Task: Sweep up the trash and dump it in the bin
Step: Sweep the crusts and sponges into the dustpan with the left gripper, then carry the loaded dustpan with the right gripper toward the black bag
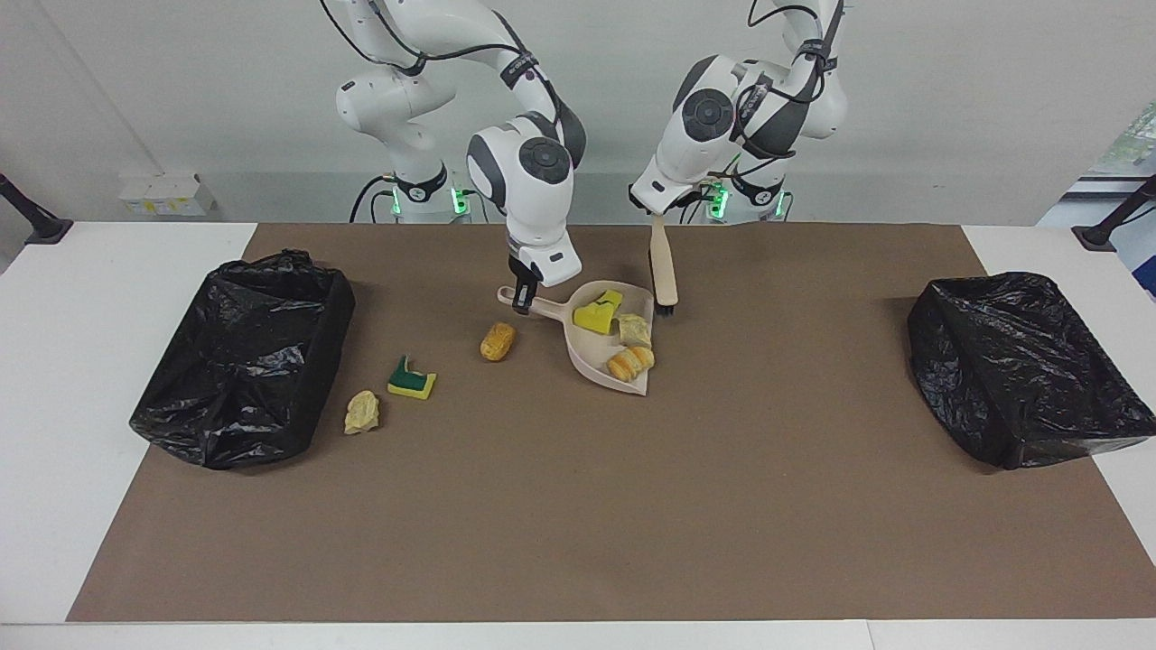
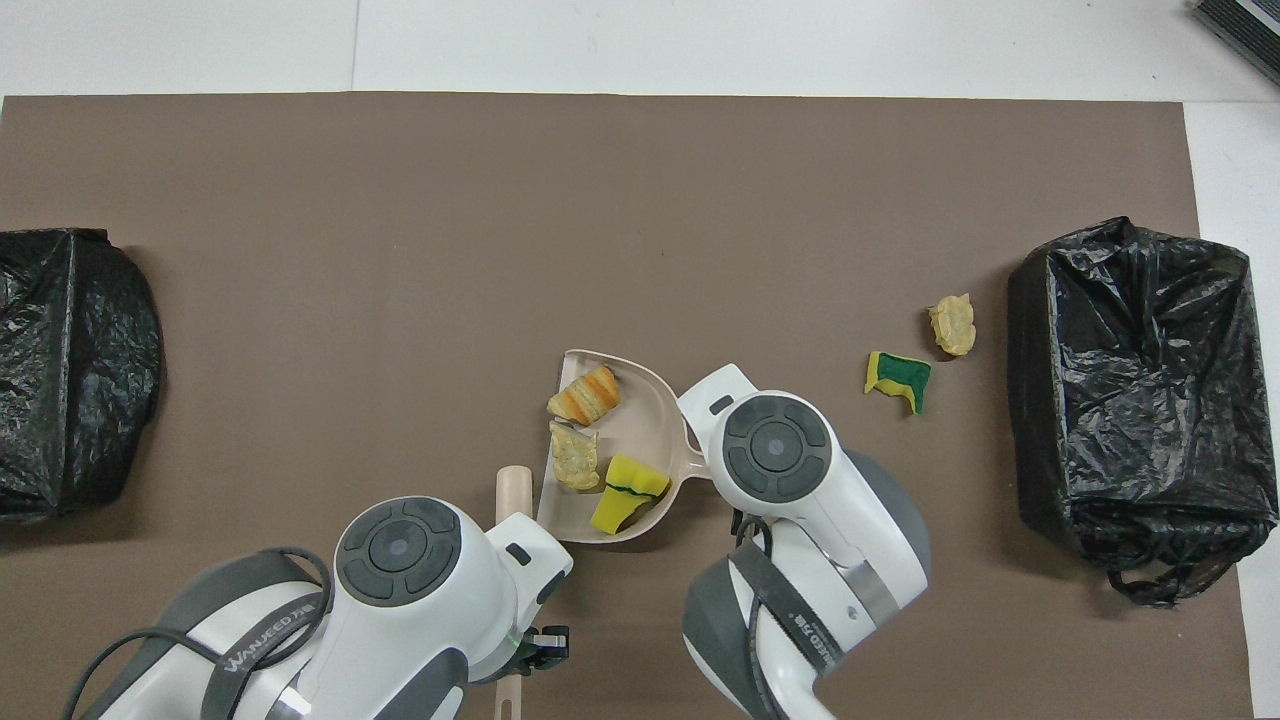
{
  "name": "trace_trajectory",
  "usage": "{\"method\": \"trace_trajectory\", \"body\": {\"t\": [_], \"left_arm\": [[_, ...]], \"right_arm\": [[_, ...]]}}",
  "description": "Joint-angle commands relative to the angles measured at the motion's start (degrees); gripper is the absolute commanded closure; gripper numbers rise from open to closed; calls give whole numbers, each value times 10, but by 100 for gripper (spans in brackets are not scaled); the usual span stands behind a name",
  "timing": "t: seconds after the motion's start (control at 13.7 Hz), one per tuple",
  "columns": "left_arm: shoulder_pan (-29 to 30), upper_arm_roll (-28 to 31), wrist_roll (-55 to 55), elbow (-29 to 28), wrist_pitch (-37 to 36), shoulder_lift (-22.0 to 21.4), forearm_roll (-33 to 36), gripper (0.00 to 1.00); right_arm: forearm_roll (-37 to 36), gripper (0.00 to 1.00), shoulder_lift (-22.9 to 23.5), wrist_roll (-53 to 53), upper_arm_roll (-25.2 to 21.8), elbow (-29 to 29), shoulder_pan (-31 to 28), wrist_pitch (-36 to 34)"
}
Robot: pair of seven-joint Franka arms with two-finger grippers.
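The right gripper (image 1: 521, 302) pinches the dustpan (image 1: 587, 352) handle. Three trash (image 1: 629, 363) bits lie in it. The left gripper (image 1: 657, 209) holds the brush (image 1: 665, 271) tight, bristles hanging below its fingers.
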Motion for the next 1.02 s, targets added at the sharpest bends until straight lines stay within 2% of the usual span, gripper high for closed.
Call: {"method": "trace_trajectory", "body": {"t": [0.0,0.22,0.51,0.95], "left_arm": [[38,-4,5,6,28,3,26,100],[55,-4,5,5,48,5,64,100],[69,-4,16,0,82,26,65,100],[71,-4,16,0,115,36,65,100]], "right_arm": [[7,100,-58,16,5,-70,-13,52],[7,100,-76,10,5,-66,-33,42],[8,100,-83,8,1,-33,-55,0],[22,100,-103,-26,-1,-31,-96,-13]]}}
